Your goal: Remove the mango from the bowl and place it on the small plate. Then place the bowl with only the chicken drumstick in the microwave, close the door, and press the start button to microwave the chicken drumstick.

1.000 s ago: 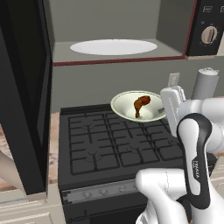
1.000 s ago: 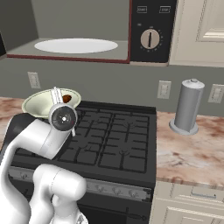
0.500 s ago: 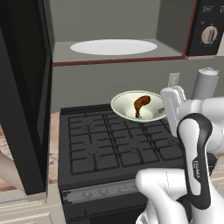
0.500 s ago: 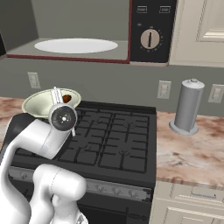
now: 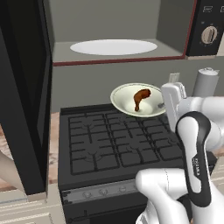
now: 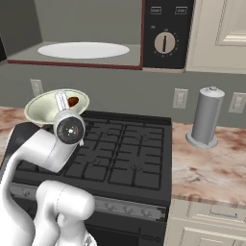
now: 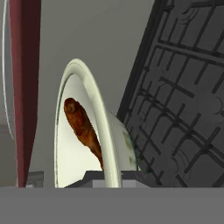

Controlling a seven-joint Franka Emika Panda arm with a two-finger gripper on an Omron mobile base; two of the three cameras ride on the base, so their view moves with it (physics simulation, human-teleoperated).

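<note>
Above black stove [image 5: 118, 140], open microwave [image 5: 118, 41] shows white turntable [image 5: 113, 47] bare on grey floor, door [image 5: 24, 96] swung left. Below, bowl [image 5: 124, 101] held aloft over back burners, rim pinched in closed gripper [image 5: 162, 104]. Inside bowl: lone chicken drumstick [image 5: 141, 98].

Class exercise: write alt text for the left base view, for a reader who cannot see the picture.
A white robot arm's claw grips the rim of an off-white bowl holding a brown chicken drumstick, lifted above the back of a black stove. Above, the microwave is open, showing its white turntable, with its black door swung out at the left.
</note>
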